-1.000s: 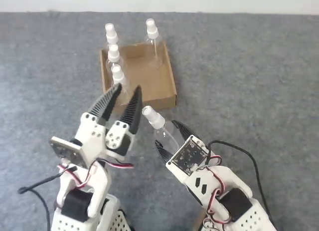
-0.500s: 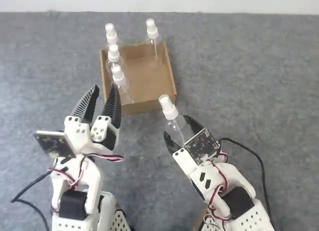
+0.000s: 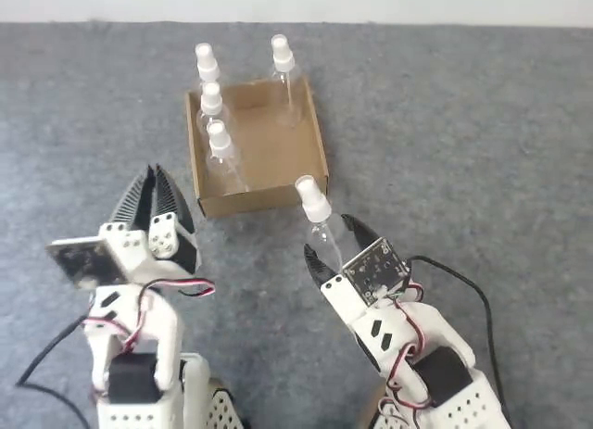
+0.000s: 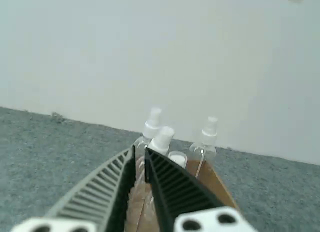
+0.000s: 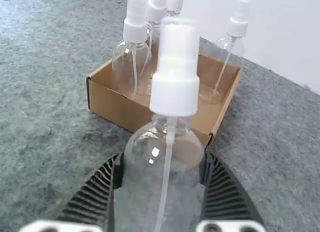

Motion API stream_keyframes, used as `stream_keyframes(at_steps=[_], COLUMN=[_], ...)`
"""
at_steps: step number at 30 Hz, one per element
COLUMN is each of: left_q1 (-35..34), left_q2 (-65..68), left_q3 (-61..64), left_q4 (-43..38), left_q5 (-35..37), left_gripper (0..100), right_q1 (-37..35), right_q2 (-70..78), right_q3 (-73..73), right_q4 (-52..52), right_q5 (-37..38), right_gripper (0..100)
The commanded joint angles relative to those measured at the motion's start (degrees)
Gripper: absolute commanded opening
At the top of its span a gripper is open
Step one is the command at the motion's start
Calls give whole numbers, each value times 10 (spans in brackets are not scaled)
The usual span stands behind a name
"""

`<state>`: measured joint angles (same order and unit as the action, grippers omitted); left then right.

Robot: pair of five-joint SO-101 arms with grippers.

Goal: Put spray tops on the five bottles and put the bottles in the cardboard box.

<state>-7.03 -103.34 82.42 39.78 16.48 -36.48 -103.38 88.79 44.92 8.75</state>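
Observation:
A clear bottle (image 3: 321,233) with a white spray top (image 3: 311,199) stands upright in my right gripper (image 3: 332,244), which is shut on its body just in front of the cardboard box (image 3: 311,132). The right wrist view has the held bottle (image 5: 162,177) between the black fingers (image 5: 97,189), with the box (image 5: 112,99) behind. Several capped bottles (image 3: 220,144) stand in the box. My left gripper (image 3: 154,171) is shut and holds nothing, left of the box's near corner. Past its fingers (image 4: 170,179) the left wrist view shows bottles (image 4: 207,137) in the box.
Grey carpet (image 3: 463,142) covers the table on all sides of the box. A pale wall (image 4: 150,46) rises behind the box. Cables (image 3: 454,285) trail beside the right arm's base.
My left gripper drew back from the bottle, moved left and shut. My right gripper swung the bottle upright and nearer the box, then held still.

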Motion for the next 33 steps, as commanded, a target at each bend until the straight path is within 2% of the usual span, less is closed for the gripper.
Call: stream_keyframes(at_steps=[1, 5, 9, 13, 24, 33], left_q1=[-27, -71, -116, -145, -146, -144], left_q2=[-13, -13, -12, -12, -12, -12], left_q3=[24, 65, 89, 108, 126, 126], left_q4=[-56, -117, -156, -185, -203, -203], left_q5=[4, 13, 65, 81, 79, 79], left_gripper=[11, 11, 11, 11, 11, 11], right_q1=[9, 9, 9, 9, 8, 7], right_q2=[-7, -6, 0, 0, 0, 1], right_q3=[-58, -80, -76, -78, -82, -82], right_q4=[-6, -9, -63, -109, -258, -322], right_q5=[-2, -2, -2, -2, -1, -1], right_gripper=[7, 7, 7, 7, 10, 10])
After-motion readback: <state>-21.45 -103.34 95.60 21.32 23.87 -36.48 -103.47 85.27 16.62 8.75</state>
